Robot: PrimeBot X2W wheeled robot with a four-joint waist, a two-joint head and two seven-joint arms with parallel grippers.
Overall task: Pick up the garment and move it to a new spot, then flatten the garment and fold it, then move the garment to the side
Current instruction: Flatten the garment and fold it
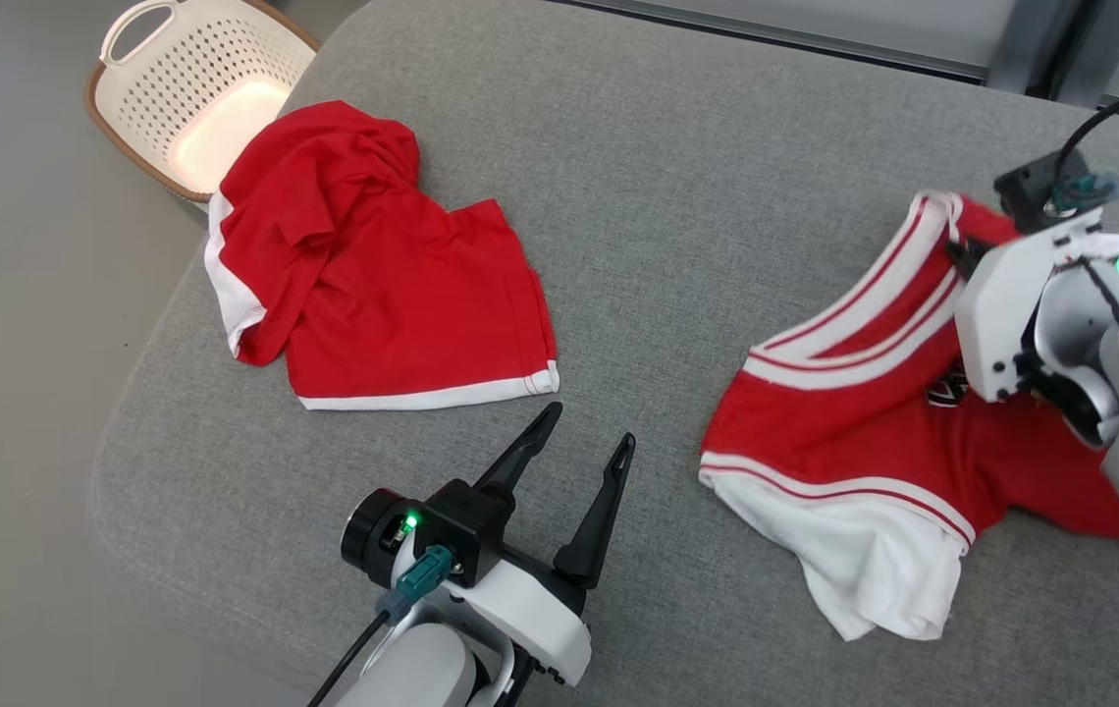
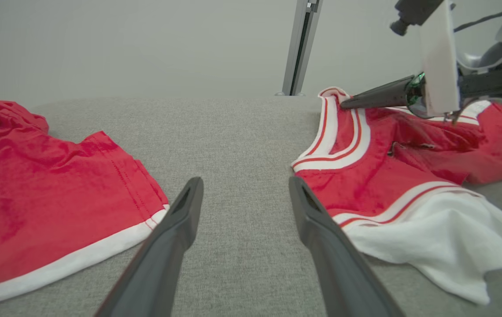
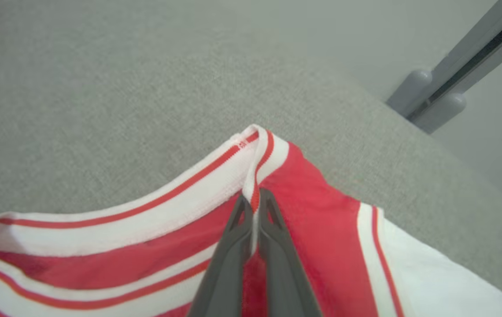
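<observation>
Pale basket (image 1: 196, 88) at far left, crumpled red garment (image 1: 373, 285) on the tabletop (image 1: 677, 196), left pincer (image 1: 591, 423) spread wide and empty over bare grey fabric, red-and-white jersey (image 1: 844, 412) rumpled at right, right pincer (image 3: 254, 196) pinched tight on its striped trim.

Grey fabric cushion (image 1: 677, 177); grey floor (image 1: 10, 344) w/ cream basket (image 1: 226, 69) top-left; metal rail (image 1: 815, 37) behind.

Pinching red garment (image 3: 321, 229) at the raised white-striped trim fold with right gripper (image 3: 254, 201), fingers nearly touching. Spread over grey fabric surface (image 3: 123, 110). Grey rail (image 3: 449, 94) upper right.
</observation>
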